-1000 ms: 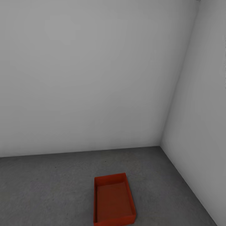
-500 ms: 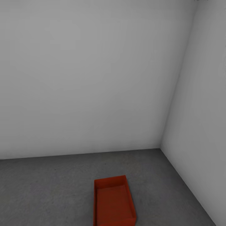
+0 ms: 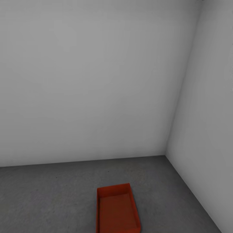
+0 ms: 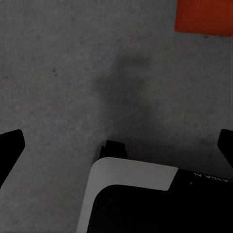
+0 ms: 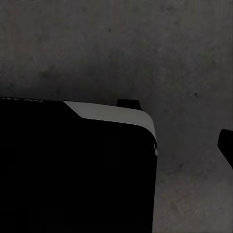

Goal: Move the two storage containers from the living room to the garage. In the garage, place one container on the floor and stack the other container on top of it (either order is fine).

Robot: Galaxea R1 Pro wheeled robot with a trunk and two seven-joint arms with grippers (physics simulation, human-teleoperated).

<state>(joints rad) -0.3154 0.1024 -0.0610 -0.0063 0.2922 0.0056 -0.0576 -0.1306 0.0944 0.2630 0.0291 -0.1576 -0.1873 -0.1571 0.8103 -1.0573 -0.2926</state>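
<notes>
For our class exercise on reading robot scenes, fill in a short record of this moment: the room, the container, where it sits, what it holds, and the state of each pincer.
room: corner of two pale grey walls
floor: dark grey concrete
container: one orange-red open-topped storage container, also seen from the left wrist
position: on the floor, apart from both walls
contents: empty
left pincer: open, fingers wide apart, holding nothing
right pincer: one finger seen; state unclear

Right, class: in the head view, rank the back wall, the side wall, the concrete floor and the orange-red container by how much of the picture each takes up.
1. Back wall, by far the largest.
2. Concrete floor and side wall: too close to rank.
3. Orange-red container, smallest; its near end is cut off by the picture's edge.
</notes>
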